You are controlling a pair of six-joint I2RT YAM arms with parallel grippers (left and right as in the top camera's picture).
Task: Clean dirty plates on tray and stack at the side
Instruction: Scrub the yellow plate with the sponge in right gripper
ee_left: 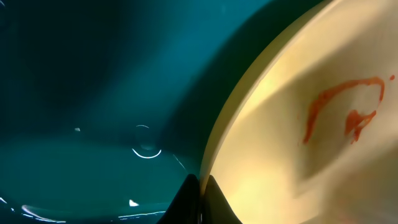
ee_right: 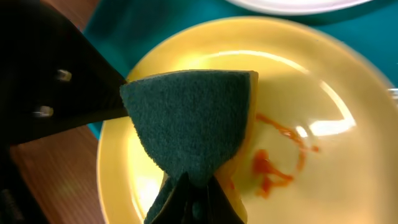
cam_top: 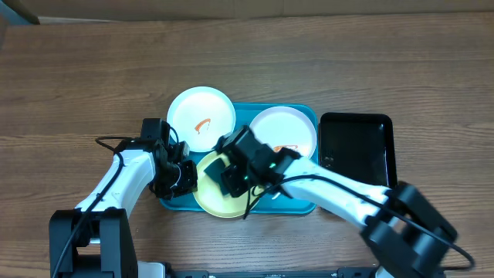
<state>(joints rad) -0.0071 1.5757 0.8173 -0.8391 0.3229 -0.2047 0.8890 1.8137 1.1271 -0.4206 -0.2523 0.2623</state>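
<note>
0 of 3 cleaned, 0 stacked. Pale yellow-green round plate (ee_right: 348, 155) at near side of turquoise rectangular plastic tray (ee_left: 74, 74), orange sauce smear (ee_right: 273, 158) unwiped. Left gripper (ee_left: 200, 184) pinches its rim. Right gripper (ee_right: 189, 186) pinches green-faced sponge (ee_right: 193, 118). 2 white round plates (cam_top: 193, 108) (cam_top: 270, 125) at tray's far side, smeared.

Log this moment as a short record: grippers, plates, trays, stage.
left gripper: shut on yellow plate rim
right gripper: shut on sponge, over yellow plate
yellow plate: on turquoise tray, orange smear present
left white plate: smeared, overhangs tray's far rim
right white plate: smeared, on tray
black tray: right of turquoise tray
stage: no plate stacked yet
</note>
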